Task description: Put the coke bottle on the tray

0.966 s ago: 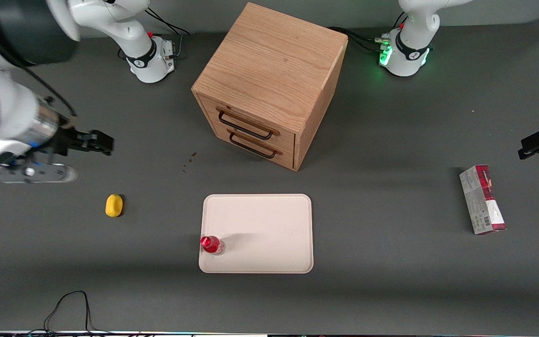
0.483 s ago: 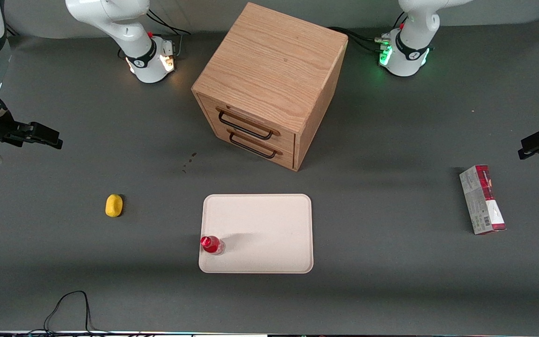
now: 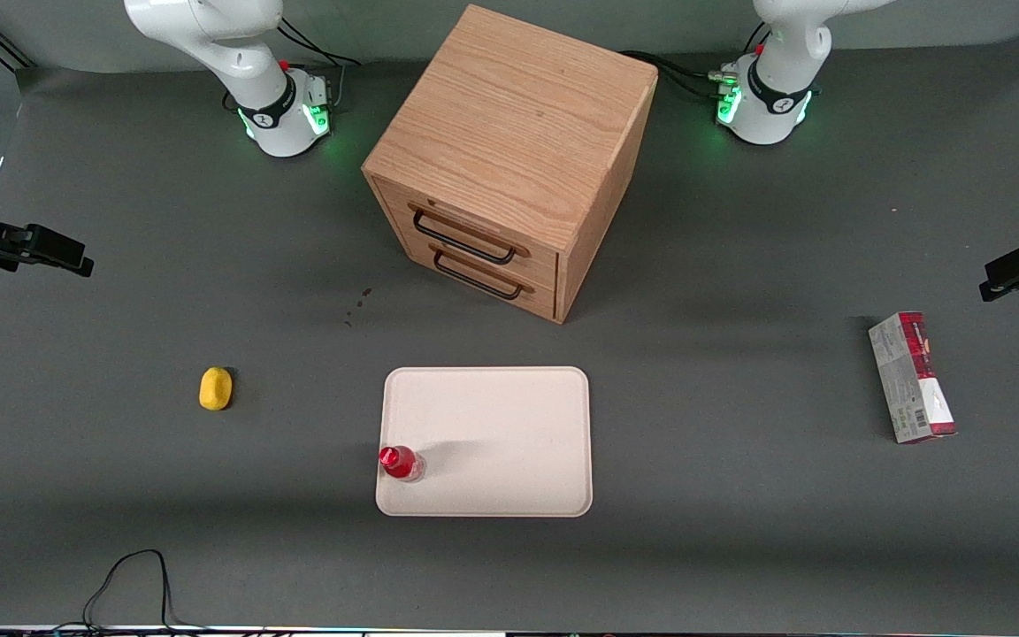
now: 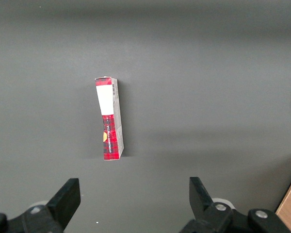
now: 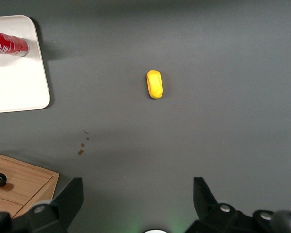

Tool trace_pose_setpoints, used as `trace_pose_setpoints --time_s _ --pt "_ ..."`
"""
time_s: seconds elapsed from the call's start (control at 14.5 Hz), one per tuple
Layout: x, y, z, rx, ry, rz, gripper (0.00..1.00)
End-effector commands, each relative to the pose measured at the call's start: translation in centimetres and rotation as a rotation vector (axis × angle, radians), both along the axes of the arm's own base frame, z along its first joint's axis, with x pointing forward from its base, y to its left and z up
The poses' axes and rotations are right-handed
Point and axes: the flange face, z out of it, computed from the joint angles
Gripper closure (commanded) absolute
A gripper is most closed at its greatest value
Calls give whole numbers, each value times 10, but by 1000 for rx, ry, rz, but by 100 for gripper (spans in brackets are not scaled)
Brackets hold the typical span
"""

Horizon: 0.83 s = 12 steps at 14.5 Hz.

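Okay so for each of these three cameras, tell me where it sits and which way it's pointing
Front view: high above the table, looking down at the cream rectangular tray with the small red coke bottle; the right arm's tool is open near the table's working-arm end.
Right wrist view: looks down past the tool at a yellow lump.
Left wrist view: looks down at a red-and-grey carton.
Front and right wrist views share tray, bottle and lump.

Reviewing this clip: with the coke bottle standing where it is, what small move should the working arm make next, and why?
Probably none beyond holding its parked pose. The coke bottle stands upright on the tray, near its edge, so the placement looks done. The pincer hangs open and empty toward the working arm's end of the table, well clear of the bottle and the yellow lump.
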Motion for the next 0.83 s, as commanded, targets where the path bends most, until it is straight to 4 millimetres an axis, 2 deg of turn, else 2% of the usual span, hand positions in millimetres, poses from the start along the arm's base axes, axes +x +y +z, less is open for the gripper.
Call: trace_pose_setpoints --time_s 0.0,0.76 --pt "-3 1 1 8 3 27 0" --pt "-2 2 -2 -6 9 51 0"
